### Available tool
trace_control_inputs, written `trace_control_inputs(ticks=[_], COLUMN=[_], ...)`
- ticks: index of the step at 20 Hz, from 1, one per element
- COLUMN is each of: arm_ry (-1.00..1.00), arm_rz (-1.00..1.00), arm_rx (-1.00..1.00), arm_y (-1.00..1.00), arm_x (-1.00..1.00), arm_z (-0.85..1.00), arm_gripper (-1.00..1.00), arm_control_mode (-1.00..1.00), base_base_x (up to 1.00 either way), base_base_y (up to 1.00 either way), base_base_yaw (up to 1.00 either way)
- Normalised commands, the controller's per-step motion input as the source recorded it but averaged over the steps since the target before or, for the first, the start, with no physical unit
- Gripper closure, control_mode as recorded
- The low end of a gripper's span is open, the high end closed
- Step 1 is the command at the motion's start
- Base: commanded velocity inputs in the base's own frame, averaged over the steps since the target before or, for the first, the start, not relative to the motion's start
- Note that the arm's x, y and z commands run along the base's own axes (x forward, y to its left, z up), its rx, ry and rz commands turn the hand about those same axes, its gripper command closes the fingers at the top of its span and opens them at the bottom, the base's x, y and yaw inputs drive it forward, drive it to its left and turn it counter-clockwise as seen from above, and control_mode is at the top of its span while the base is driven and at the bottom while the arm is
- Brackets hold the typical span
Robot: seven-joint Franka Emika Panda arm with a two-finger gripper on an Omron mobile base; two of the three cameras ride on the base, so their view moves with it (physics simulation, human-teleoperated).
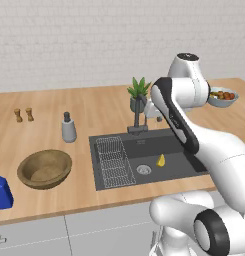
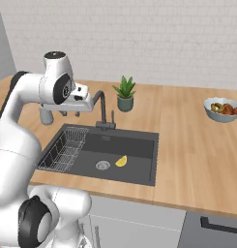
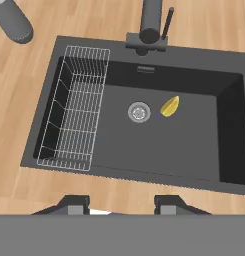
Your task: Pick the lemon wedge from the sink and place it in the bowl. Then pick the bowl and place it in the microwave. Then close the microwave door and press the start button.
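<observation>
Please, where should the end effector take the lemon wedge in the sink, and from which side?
Probably from straight above. The lemon wedge lies on the sink floor beside the drain, with walls all round. Close the fingers across its narrow width, not along its length.

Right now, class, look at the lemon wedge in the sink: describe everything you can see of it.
The lemon wedge is a small, bright yellow, crescent-shaped slice of fruit. It lies loose on the flat dark grey floor of the sink, just beside the round steel drain, on the side away from the wire rack. It appears to touch only the basin floor. The gripper hangs high above the sink's near edge, nothing between its fingers.
</observation>
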Motion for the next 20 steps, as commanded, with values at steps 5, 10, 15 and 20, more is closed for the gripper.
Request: trace_control_inputs(ticks=[5, 10, 15, 20], arm_ry=[-0.02, -0.05, -0.06, 0.00], arm_rz=[0.00, 0.04, 0.00, 0.00], arm_rx=[0.00, 0.06, 0.12, 0.17], arm_y=[-0.01, -0.49, -1.00, -1.00], arm_x=[0.00, -0.03, 0.00, 0.13], arm_z=[-0.08, -0.21, -0.68, -0.94], arm_gripper=[-1.00, -1.00, -1.00, -1.00], arm_control_mode=[-1.00, -1.00, -1.00, -1.00], base_base_x=[0.00, 0.00, 0.00, 0.00], base_base_y=[0.00, 0.00, 0.00, 0.00], base_base_yaw=[0.00, 0.00, 0.00, 0.00])
